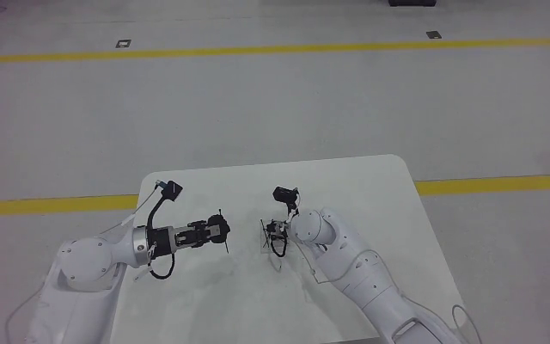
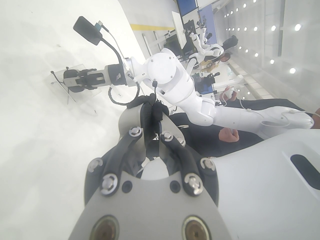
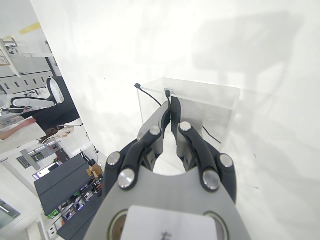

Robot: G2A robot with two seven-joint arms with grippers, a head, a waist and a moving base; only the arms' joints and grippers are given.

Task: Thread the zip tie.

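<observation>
Right gripper (image 3: 170, 107): we find it pinched on the zip tie (image 3: 169, 95), right at the clear stand (image 3: 207, 93).
Left gripper (image 2: 152, 109): fingers together on a thin black strip (image 1: 225, 243), apart from the stand.
Progress: we judge no loop is formed yet; threading remains.

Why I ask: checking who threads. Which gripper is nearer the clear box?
Right. The right gripper is at the box, shut on a zip tie at its top. The left gripper, holding another tie, is apart from it, off to one side.
</observation>
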